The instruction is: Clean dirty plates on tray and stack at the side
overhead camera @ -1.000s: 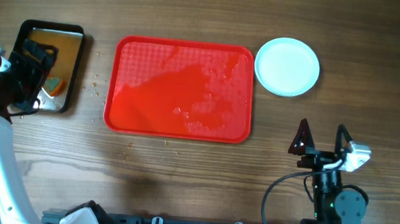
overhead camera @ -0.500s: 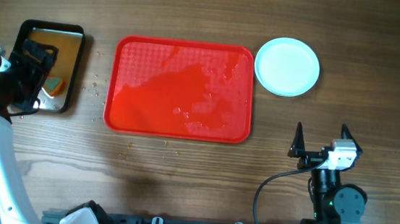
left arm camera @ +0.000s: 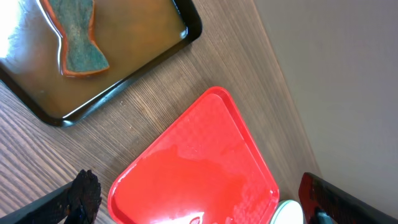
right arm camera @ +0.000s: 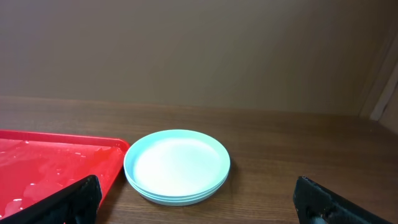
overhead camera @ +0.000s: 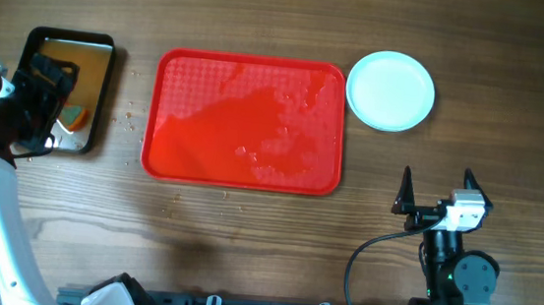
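The right claw (overhead camera: 436, 184) hangs over bare bench (overhead camera: 275, 232) toward the near right side, its two dark fingers (overhead camera: 406, 187) spread wide with nothing between them; in its own wrist camera the fingertips sit at the two bottom corners of the view. Straight ahead of it, well apart, the plates (overhead camera: 390, 91) sit on the bench in one neat pile, three pale bluish rims one over another, the top face white and clean. The pile lies just beside the right short edge of the tray (overhead camera: 240, 181), off it and not touching as far as I can see. The tray itself carries no plates, only a glossy wet sheen and scattered drops of water across its red floor, thickest toward the right half. Over at the far left, the left claw (left arm camera: 202, 198) is spread wide too and holds nothing, with one dark finger at each lower corner of its wrist view. From overhead it hovers above the near part of the black pan (overhead camera: 33, 39), which stands well apart from the tray's left edge. The pan holds brownish water, and an orange sponge (left arm camera: 78, 43) with a blue-green face lies in it, pinched at the middle. A few pale specks (overhead camera: 134, 113) dot the wood between pan and tray. A black cable (overhead camera: 366, 264) loops out from the base of the right arm along the near edge
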Motion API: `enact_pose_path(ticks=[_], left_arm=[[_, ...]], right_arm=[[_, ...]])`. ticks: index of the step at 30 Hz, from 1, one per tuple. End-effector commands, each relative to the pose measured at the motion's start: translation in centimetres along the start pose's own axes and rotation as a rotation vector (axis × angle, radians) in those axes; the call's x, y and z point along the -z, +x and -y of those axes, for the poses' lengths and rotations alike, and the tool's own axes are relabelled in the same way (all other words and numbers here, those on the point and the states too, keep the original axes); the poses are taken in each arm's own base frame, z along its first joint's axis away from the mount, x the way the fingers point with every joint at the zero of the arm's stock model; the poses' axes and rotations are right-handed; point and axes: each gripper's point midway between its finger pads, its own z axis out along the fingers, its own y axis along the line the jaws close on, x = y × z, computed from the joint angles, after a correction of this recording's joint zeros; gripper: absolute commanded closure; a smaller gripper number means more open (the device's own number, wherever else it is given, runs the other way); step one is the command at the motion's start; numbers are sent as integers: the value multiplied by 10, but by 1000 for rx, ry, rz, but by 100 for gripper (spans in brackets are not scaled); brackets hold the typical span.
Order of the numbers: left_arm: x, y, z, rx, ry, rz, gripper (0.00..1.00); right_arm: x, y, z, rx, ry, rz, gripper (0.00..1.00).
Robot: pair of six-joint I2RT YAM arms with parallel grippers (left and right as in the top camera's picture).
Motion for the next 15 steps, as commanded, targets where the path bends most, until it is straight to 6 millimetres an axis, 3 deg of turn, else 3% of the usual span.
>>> enact_pose_path(ticks=[1, 5, 8, 11, 15], left_arm=[[1, 3, -5, -40, -33, -3, 0], [-16, 45, -8, -313, -52, -122, 0], [-36, 93, -19, -481, -82, -174, 0], [-58, 133, -19, -610, 21, -132, 0], [-71, 163, -32, -689, 164, -4, 0]], right_arm=[[1, -2, -1, 18, -7, 11, 0], [1, -2, -1, 18, -7, 11, 0], [1, -2, -1, 18, -7, 11, 0], [1, -2, -1, 18, -7, 11, 0], [1, -2, -1, 18, -7, 11, 0]])
